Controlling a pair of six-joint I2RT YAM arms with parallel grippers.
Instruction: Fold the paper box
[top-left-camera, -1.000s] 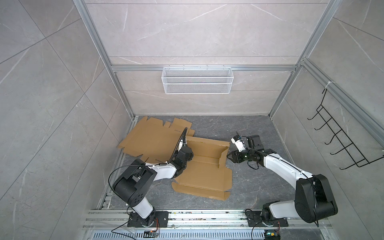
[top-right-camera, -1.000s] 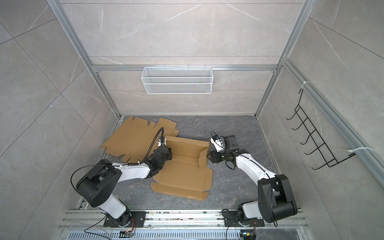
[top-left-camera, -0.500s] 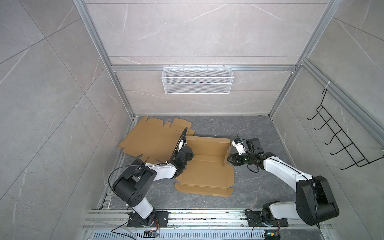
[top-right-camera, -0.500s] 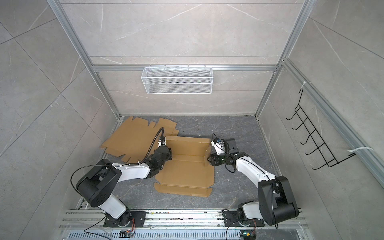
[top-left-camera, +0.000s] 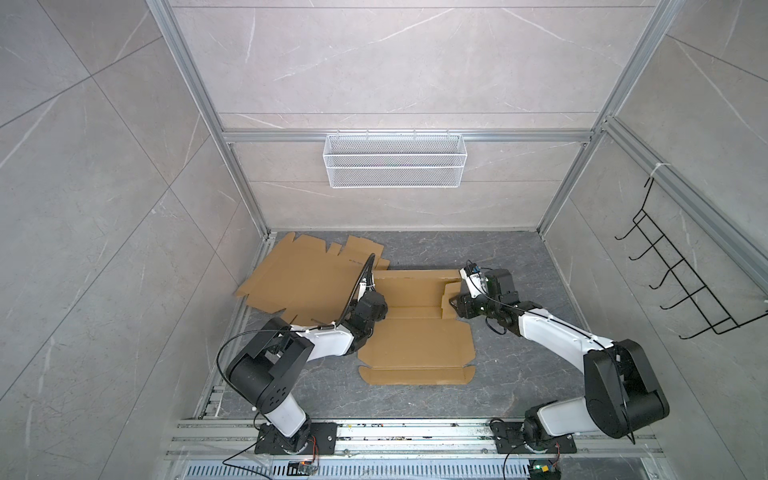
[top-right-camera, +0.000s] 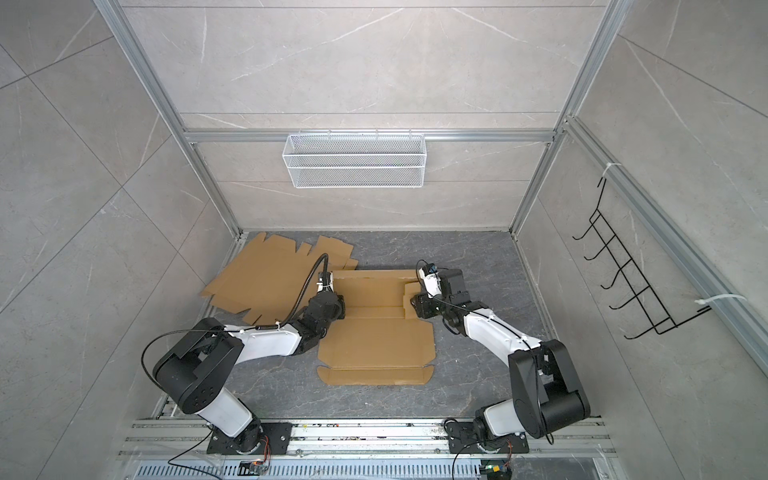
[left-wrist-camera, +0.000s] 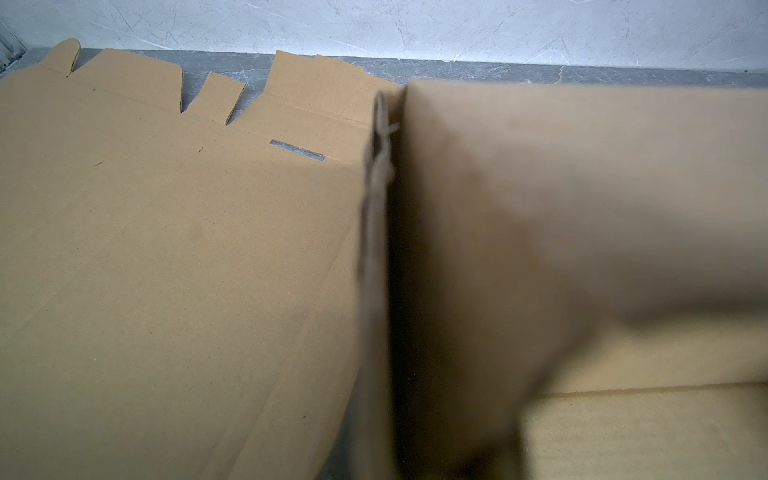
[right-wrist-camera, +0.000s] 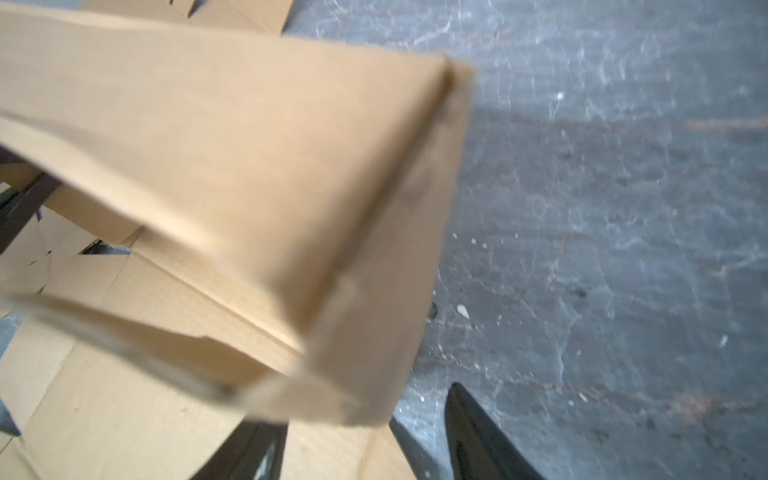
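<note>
The paper box (top-left-camera: 415, 340) is a brown cardboard blank, partly folded, lying in the middle of the dark floor in both top views; its back and side walls stand up and its front flap lies flat. My left gripper (top-left-camera: 372, 307) is at the box's left wall (left-wrist-camera: 540, 208) and is shut on it; the wall's edge runs down to where the jaws are, and the fingers themselves are hidden. My right gripper (top-left-camera: 455, 305) is open at the right wall (right-wrist-camera: 249, 145), whose folded corner sits between the two black fingers (right-wrist-camera: 478, 436).
A second flat cardboard blank (top-left-camera: 303, 274) lies at the back left, partly under the left arm. A white wire basket (top-left-camera: 395, 162) hangs on the back wall. A black hook rack (top-left-camera: 685, 282) is on the right wall. Bare floor lies right of the box.
The box has swung round so that its front flap now lies square to the front rail. The right gripper shifted slightly along the right wall. The left gripper stayed put.
</note>
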